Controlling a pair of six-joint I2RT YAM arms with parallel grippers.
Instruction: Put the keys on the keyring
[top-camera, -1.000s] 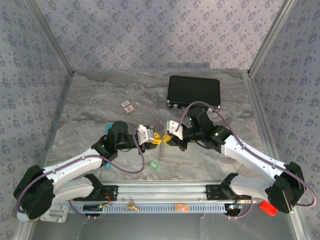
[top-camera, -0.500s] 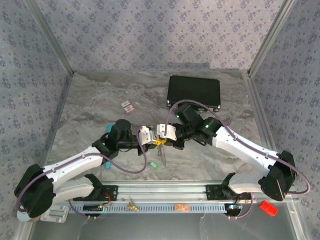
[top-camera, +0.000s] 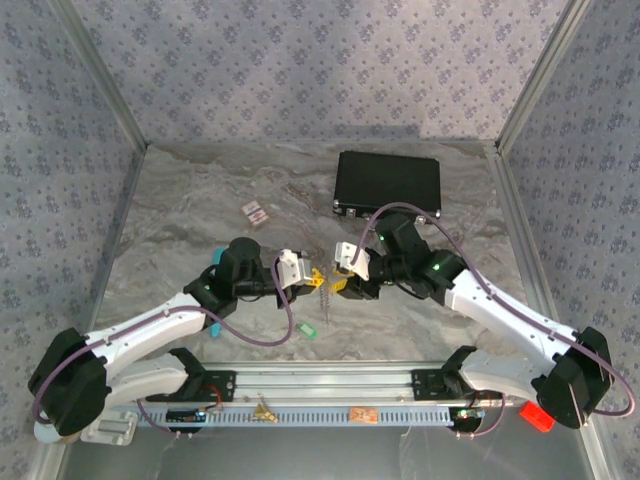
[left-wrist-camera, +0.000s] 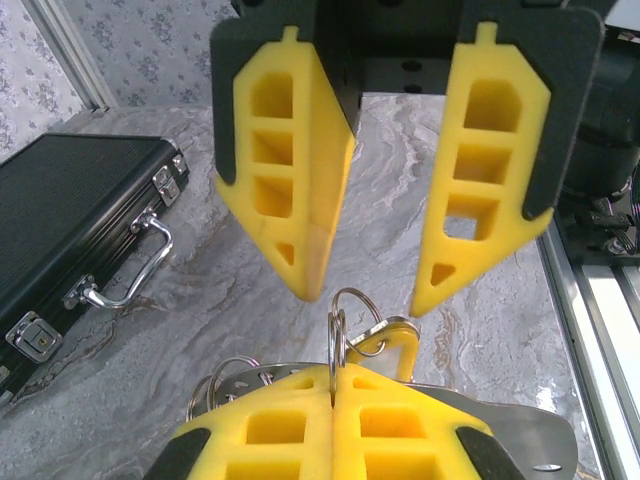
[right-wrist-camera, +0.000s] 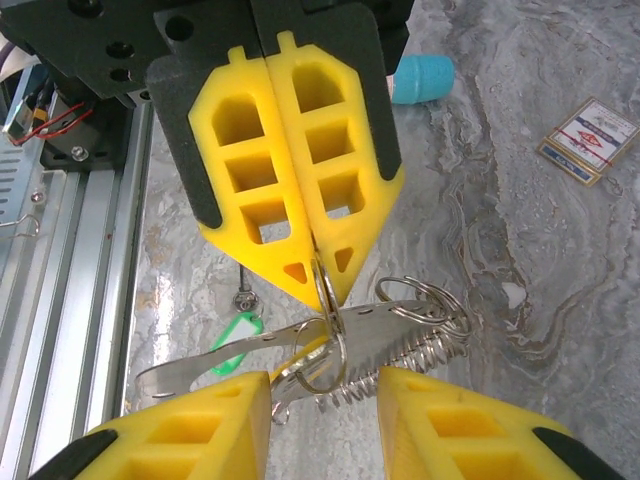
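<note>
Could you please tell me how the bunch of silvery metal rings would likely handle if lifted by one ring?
Pinched by one ring in the shut left gripper, the bunch of silvery metal rings would probably dangle and swing, since its loops look loosely linked. The thin smooth wire might slip between the yellow pads.

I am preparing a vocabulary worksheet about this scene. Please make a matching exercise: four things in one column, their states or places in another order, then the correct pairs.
Things:
1. left gripper
2. right gripper
3. black case
4. green key

States or places:
a. lies loose on the table
b. open
c. lid closed
d. shut on the keyring

Pairs: 1-d, 2-b, 3-c, 4-a.
</note>
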